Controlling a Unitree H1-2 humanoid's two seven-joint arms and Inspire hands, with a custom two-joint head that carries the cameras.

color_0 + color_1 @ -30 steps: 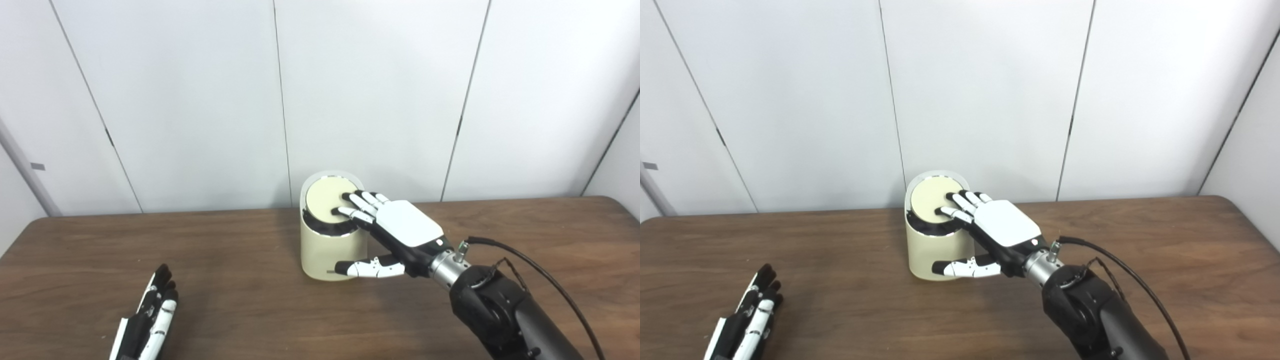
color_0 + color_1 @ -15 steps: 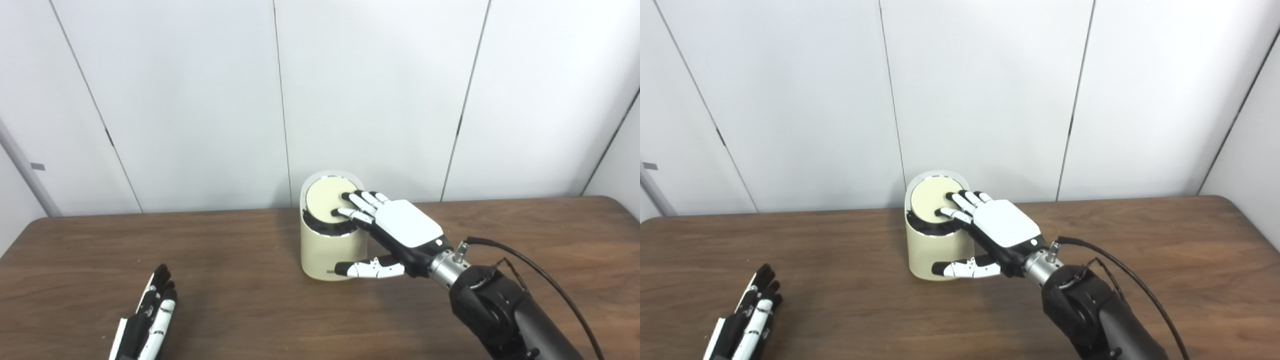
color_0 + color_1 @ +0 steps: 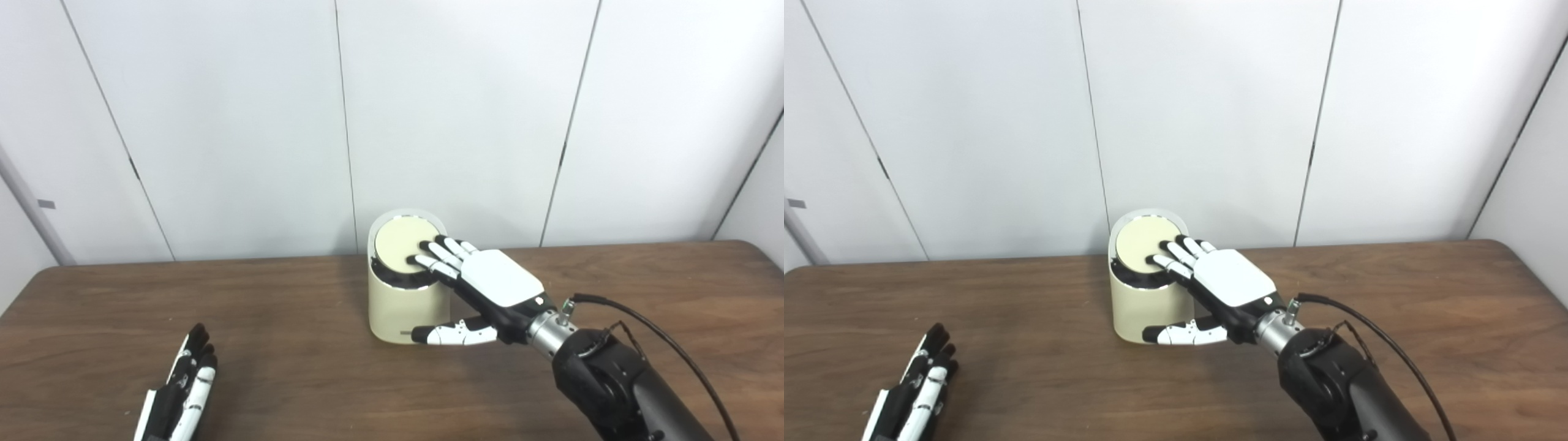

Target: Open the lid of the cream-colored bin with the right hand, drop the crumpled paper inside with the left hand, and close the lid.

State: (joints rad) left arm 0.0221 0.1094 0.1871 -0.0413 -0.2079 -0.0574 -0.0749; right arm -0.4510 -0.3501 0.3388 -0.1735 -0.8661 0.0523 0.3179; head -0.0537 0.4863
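The cream-colored bin [image 3: 401, 306] stands at the back middle of the table, near the wall. Its round lid [image 3: 401, 245] lies tilted on top, with a dark gap along its front edge. My right hand [image 3: 484, 285] is open, palm down, with its fingertips [image 3: 429, 260] resting on the lid's right part and its thumb reaching across the bin's lower right side. My left hand [image 3: 180, 389] is held open and upright above the table at the front left, holding nothing. No crumpled paper shows in either view.
The brown wooden table [image 3: 294, 343] runs across the whole view, with its rounded back corners at left and right. White wall panels [image 3: 245, 122] rise right behind the bin. A black cable [image 3: 661, 343] loops off my right wrist.
My right hand has barely moved, its fingertips still on the lid. The lid sits tilted as before. The left hand has not moved.
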